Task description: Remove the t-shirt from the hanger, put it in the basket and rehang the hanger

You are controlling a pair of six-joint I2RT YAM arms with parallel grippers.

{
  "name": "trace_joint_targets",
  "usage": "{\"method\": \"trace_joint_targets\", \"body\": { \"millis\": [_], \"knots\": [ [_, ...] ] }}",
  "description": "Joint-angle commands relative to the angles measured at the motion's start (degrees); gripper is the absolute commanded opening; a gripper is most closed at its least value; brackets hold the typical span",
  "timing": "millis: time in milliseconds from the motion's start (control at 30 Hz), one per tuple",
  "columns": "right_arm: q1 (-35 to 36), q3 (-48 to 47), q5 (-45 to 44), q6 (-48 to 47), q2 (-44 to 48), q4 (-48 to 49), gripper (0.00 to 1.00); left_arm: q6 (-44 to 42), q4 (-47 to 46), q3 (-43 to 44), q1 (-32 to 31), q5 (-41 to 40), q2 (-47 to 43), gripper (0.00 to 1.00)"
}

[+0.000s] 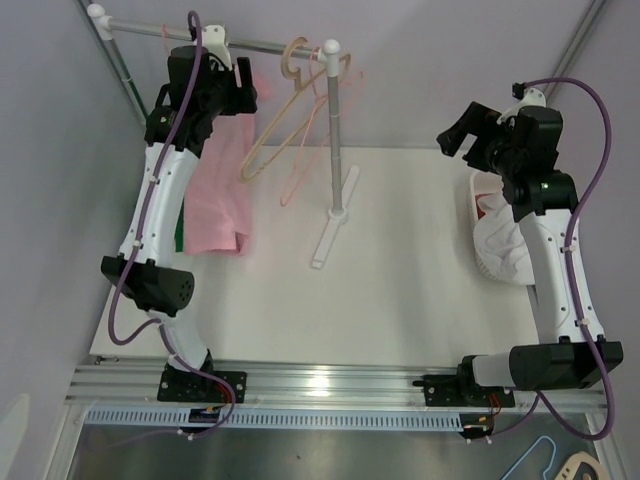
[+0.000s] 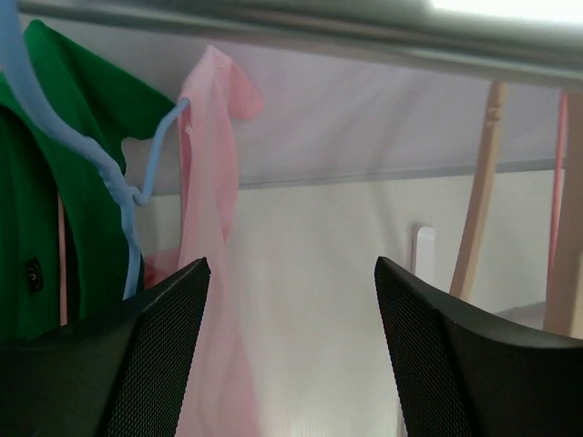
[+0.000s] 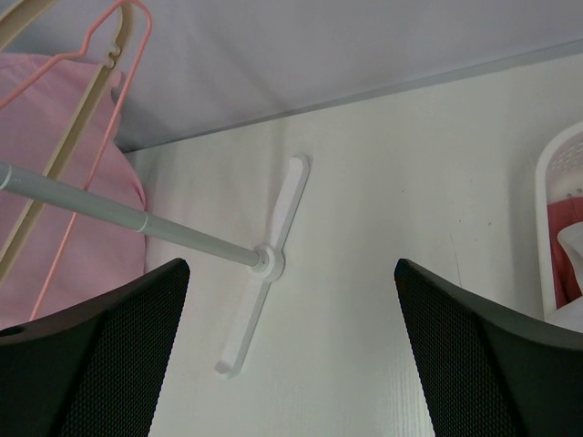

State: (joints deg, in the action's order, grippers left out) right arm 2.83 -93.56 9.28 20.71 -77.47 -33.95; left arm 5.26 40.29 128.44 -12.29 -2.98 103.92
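A pink t-shirt (image 1: 220, 190) hangs from the rail (image 1: 150, 28) at the rack's left end. In the left wrist view the t-shirt (image 2: 211, 228) hangs on a blue wire hanger (image 2: 126, 187), whose arm runs into its neck. My left gripper (image 1: 242, 84) is up by the rail next to the t-shirt's top. It is open and empty (image 2: 291, 355), with the shirt's edge just inside its left finger. My right gripper (image 1: 462, 132) is open and empty (image 3: 291, 355), high over the table's right side, far from the shirt (image 3: 55, 191).
A green garment (image 2: 55, 182) hangs left of the pink one. An empty wooden hanger (image 1: 272, 135) and a pink hanger (image 1: 318, 135) hang near the rack post (image 1: 335, 130), which stands on a cross foot (image 3: 264, 264). A white basket (image 1: 478, 262) with clothes is at the right.
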Motion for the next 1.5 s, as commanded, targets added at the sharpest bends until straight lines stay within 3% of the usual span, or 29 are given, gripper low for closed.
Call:
{"method": "trace_joint_targets", "body": {
  "millis": [0, 133, 333, 533, 867, 1233, 1467],
  "knots": [
    [0.2, -0.7, -0.8, -1.1, -0.9, 2.6, 0.99, 1.0, -2.7, 5.9, 1.6, -1.2, 0.2, 0.77],
    [0.2, -0.6, -0.8, -1.3, -1.6, 2.8, 1.0, 1.1, -4.7, 5.2, 1.7, -1.5, 0.4, 0.78],
    [0.2, -0.4, -0.2, -0.6, -2.9, 3.7, 0.99, 4.7, -2.9, 3.0, 1.0, 6.8, -2.6, 0.78],
    [1.1, -0.3, 0.0, -0.5, -3.8, 4.0, 0.99, 4.4, -5.1, -4.4, -0.7, 4.2, -10.0, 0.79],
    [1.3, 0.0, 1.6, -0.7, -4.3, 4.5, 0.99, 2.3, -2.6, -4.3, -0.4, 1.3, -13.0, 0.8],
    [1.3, -2.2, 2.4, -1.3, -5.6, 3.8, 0.99, -1.5, -4.1, 3.6, 0.3, -10.1, -2.9, 0.81],
    [1.4, -5.1, 3.0, -1.7, -7.3, 2.5, 0.99, -2.1, -4.6, 12.2, 3.5, -10.8, 4.5, 0.78]
  ]
}}
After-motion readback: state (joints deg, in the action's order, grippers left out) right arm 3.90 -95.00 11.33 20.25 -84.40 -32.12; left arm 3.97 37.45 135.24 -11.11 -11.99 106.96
